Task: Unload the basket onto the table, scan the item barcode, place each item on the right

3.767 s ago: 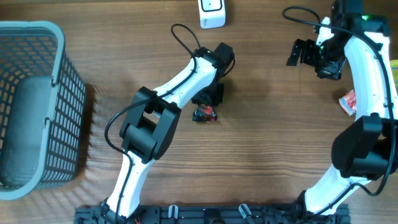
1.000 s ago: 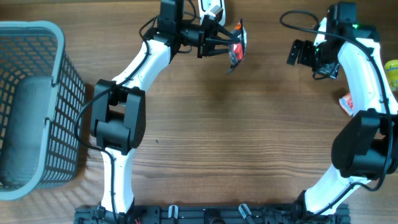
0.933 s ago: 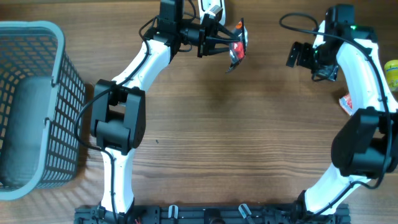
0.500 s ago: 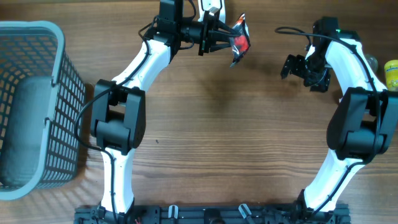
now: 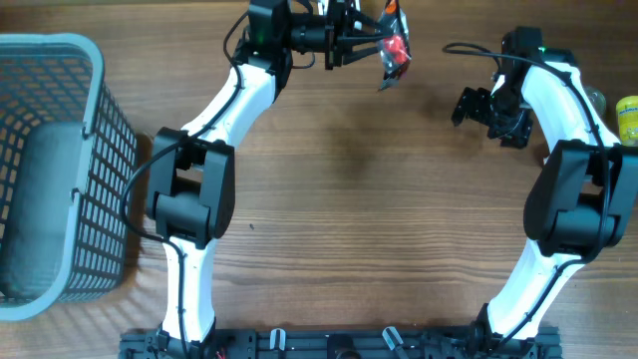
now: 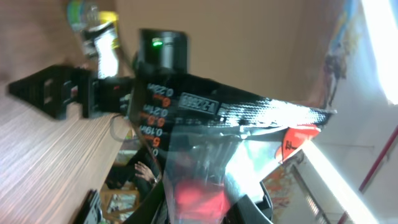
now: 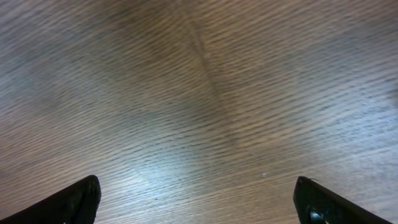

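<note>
Overhead: my left gripper is clamped on one edge of the packet, held aloft near the far edge of the table. Left wrist: it looks light, crinkly and slippery, so grip the seam. Right wrist: my right gripper gapes wide, empty.

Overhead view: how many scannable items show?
3: a dark packet in the left claw at the far edge, a yellow item at the right edge, a round greyish one beside it. The right arm may hide others.

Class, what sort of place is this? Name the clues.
Probably a mock shop checkout on a robot test bench: a grey shopping basket, a snack packet held in the left gripper, and a wooden table.
</note>
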Action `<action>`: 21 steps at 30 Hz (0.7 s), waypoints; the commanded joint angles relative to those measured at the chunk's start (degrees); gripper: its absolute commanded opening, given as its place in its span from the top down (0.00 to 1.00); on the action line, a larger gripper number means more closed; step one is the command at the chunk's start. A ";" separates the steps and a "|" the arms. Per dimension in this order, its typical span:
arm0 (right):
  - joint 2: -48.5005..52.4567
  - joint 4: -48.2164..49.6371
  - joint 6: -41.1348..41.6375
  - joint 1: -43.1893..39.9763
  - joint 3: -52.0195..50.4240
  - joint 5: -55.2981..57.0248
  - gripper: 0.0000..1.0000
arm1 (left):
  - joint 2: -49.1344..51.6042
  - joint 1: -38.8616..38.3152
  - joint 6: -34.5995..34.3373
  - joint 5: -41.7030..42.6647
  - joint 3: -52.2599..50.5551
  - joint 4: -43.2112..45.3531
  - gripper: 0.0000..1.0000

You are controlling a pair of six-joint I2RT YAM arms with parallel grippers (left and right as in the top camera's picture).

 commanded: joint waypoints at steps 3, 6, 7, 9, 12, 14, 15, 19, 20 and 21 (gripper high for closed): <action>0.70 -0.35 0.85 0.35 -0.48 2.62 0.00 | -2.23 -1.20 -6.38 -4.37 0.61 6.05 0.79; 0.70 -0.52 0.83 0.35 -0.48 2.62 0.00 | -2.23 -1.20 -6.56 -4.37 0.61 6.03 0.79; 0.70 -0.52 0.83 0.35 -0.48 2.62 0.00 | -2.23 -1.20 -6.58 -4.37 0.61 6.03 0.79; 0.70 -0.57 0.83 0.35 -0.48 2.62 0.00 | -2.23 -1.20 -7.34 -4.37 0.61 5.97 0.79; 0.70 -0.68 0.81 0.35 -0.48 2.62 0.00 | -2.23 -0.94 -8.26 -4.28 0.61 1.25 0.79; 0.70 -0.90 0.83 0.35 -0.48 2.62 0.00 | -2.21 -0.46 -8.22 -3.69 0.61 -3.15 0.79; 0.70 -1.03 0.85 0.35 -0.48 2.64 0.00 | -2.21 -0.15 -8.17 -3.37 0.59 -5.31 0.79; 0.72 -1.11 0.92 0.35 -0.48 3.04 0.00 | -2.21 0.96 -8.24 -3.10 0.59 -10.93 0.79; 0.74 -1.14 1.01 0.35 -0.48 3.04 0.00 | -2.21 1.16 -8.55 -3.08 0.59 -11.67 0.79; 0.74 -1.22 1.03 0.35 -0.48 3.04 0.00 | -2.21 1.51 -9.38 -3.08 0.59 -12.85 0.79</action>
